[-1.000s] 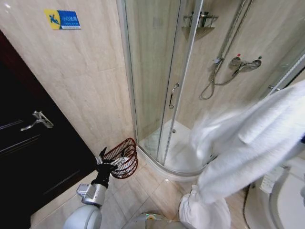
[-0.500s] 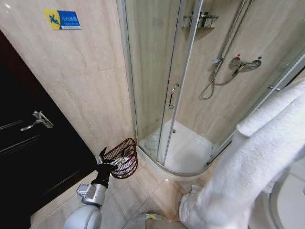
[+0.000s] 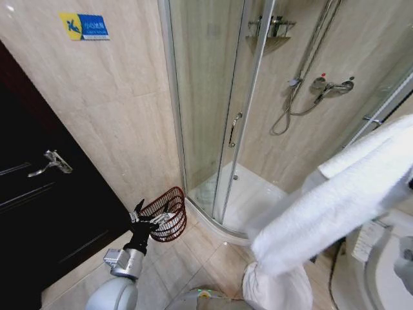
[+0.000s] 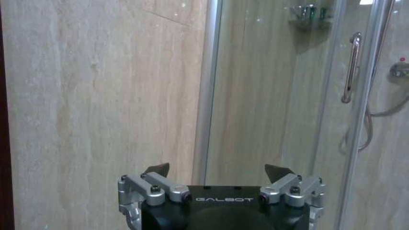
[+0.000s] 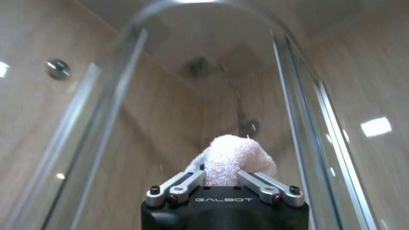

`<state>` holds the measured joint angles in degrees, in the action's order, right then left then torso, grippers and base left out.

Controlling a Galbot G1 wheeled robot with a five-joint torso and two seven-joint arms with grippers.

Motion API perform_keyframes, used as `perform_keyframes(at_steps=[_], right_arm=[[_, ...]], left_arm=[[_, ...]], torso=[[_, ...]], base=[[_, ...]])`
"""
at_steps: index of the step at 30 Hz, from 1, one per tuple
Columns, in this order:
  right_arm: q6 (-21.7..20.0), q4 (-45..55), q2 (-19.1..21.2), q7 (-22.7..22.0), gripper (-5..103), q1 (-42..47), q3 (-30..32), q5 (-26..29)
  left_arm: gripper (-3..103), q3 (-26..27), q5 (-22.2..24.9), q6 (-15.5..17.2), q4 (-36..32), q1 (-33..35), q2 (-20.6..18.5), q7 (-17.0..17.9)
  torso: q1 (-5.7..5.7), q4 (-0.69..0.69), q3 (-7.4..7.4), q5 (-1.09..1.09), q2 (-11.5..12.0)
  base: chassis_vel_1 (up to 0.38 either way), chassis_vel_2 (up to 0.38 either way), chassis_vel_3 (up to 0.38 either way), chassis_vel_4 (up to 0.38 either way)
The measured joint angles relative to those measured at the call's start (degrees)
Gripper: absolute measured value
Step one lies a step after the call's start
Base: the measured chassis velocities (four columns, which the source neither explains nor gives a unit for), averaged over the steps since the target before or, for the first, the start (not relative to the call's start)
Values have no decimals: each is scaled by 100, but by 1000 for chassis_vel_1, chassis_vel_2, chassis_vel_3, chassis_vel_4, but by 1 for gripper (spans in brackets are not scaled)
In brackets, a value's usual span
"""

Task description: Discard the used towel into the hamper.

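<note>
The right claw [image 5: 224, 187] is clenched on a fold of the white towel [image 3: 335, 200], a tuft of terry bulging out between its fingers in the right wrist view. In the head view the towel hangs as a long thick band from about 3 o'clock down toward 5 o'clock, its lower end above a separate white bunch near the bottom edge, in front of the glass shower enclosure [image 3: 213, 116]. The hamper [image 3: 169, 213], a dark red-brown wire basket, stands on the tiled floor [image 3: 193, 265] at roughly 7 o'clock, against the marble wall and just beside the shower tray's curved edge. The left claw [image 3: 150, 218] sits released, fingers spread, right in front of the hamper's rim; the left wrist view confirms its fingers [image 4: 156, 171] are apart with nothing between them.

The step in hand looks like carrying the towel across to the hamper. To do it well, the grip should stay firm, since the pinch takes only a small fold and most of the cloth dangles free. The towel is long, so the trailing end may drag on the floor or catch the shower door handle [image 3: 235, 129]; lifting high enough helps. The hamper mouth is small beside this bulk of towel, so lowering the hanging end in first, then letting go directly over the rim, seems wise. The left arm near the rim may crowd the approach.
</note>
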<state>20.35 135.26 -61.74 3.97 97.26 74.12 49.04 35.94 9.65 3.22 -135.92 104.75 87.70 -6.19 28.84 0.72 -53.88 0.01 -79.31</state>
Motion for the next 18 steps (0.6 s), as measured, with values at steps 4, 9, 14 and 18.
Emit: perform_keyframes(at_steps=[4, 9, 14, 18], right_arm=[[-534, 125, 36, -309, 5, -134, -27, -39], [-1595, 465, 21, -608, 5, 147, 124, 252], [-2306, 728, 41, -810, 5, 214, 220, 677], [-2587, 815, 6, -907, 5, 215, 304, 702]], left_arm=[[100, 0, 0, 0, 0, 0, 0, 0], [100, 0, 0, 0, 0, 0, 0, 0], [100, 0, 0, 0, 0, 0, 0, 0], [100, 0, 0, 0, 0, 0, 0, 0]], torso=[[0, -2, 0, -2, 0], [0, 1, 0, -1, 0], [0, 0, 0, -2, 0], [0, -1, 0, -1, 1]], base=[[0, 0, 0, 0], [0, 0, 0, 0], [0, 0, 0, 0], [0, 0, 0, 0]])
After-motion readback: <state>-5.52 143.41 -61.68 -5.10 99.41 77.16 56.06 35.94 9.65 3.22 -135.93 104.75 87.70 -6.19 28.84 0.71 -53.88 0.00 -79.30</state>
